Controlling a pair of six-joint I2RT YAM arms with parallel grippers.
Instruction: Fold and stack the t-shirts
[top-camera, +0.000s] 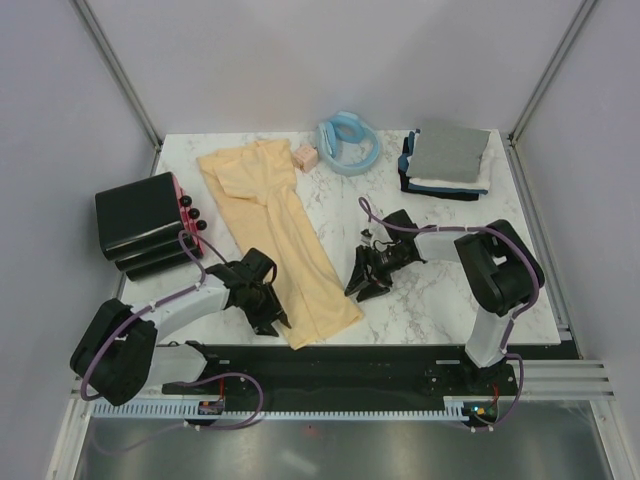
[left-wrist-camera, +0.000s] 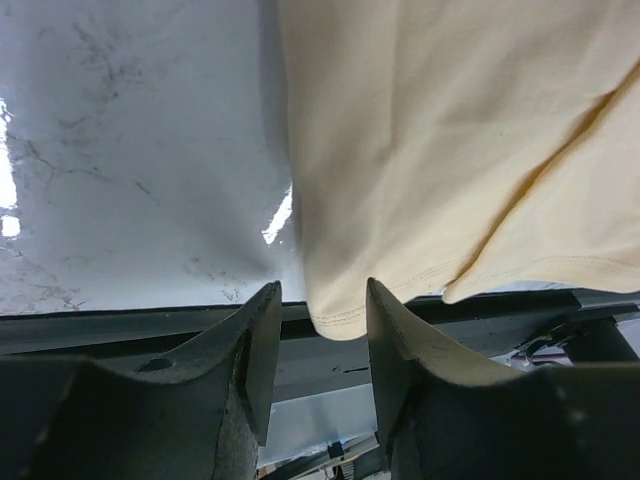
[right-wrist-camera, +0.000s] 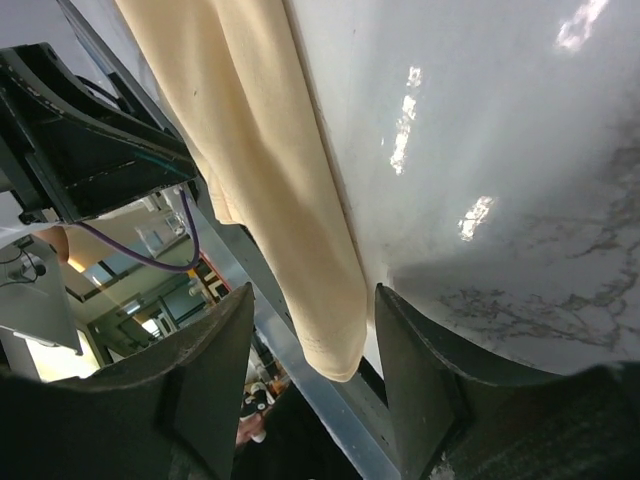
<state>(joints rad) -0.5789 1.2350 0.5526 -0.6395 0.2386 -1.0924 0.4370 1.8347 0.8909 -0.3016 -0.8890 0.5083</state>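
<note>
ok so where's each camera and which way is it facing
top external: above and behind the bases, looking down on the marble table; left arm and right arm show.
left wrist: on the left gripper, aimed down at the table's near edge; its fingers show.
right wrist: on the right gripper, aimed leftward along that edge; its fingers show.
shared: both wrist views see the yellow t-shirt hem.

The pale yellow t-shirt (top-camera: 275, 230) is soft matt cloth with a stitched hem. The marble-patterned table (top-camera: 432, 296) is smooth and glossy, with bright glints. The folded stack (top-camera: 447, 160) is matt cloth. The black box (top-camera: 140, 215) is perhaps smooth plastic.
</note>
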